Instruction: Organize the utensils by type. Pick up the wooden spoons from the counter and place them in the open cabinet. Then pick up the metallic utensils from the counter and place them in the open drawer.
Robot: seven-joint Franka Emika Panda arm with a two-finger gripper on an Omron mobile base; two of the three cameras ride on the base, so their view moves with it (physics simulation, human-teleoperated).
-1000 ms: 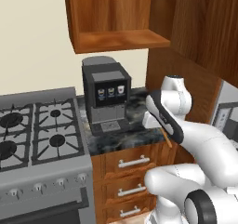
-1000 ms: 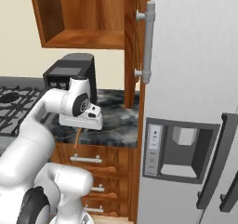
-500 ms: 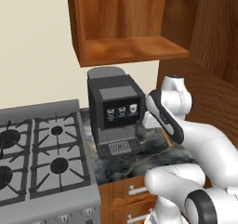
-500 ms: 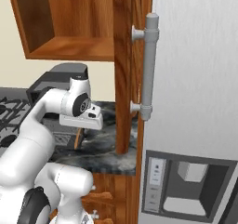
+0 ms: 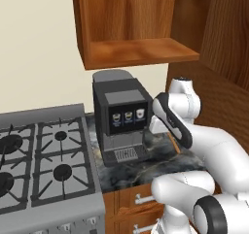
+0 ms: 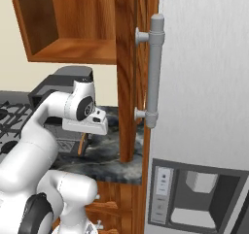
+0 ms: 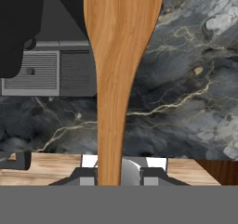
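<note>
Wooden spoon [image 7: 114, 79]: clamped at its handle between the two dark fingertips, bowl pointing away from the hand; seen in the right base view as a slim orange-brown stick [image 6: 82, 144] hanging below the hand, above the counter.
Gripper [image 7: 110, 175]: closed on the wooden spoon's handle, held above the marble, close to the front of the coffee machine; fingers themselves hidden under the white hand in both base views.
Counter [image 5: 160, 158]: black-and-grey marble with pale veins, lying under the spoon; reddish-brown fronts with silver handles below it.
Open cabinet [image 5: 141, 51]: reddish-brown wood, mounted on the wall above the coffee machine and well above the hand; bare wooden shelf floor visible [image 6: 73, 48].
Coffee machine [image 5: 122, 119]: dark grey box standing on the counter just right of the stove, three small cup icons on its face, ribbed drip tray at the bottom [image 7: 30, 72].
Stove [image 5: 39, 160]: grey, black grates and burners, touching the left end of the counter.
Fridge [image 6: 204, 107]: pale grey door with a long vertical bar handle, dispenser lower down, right of a tall wooden panel.
</note>
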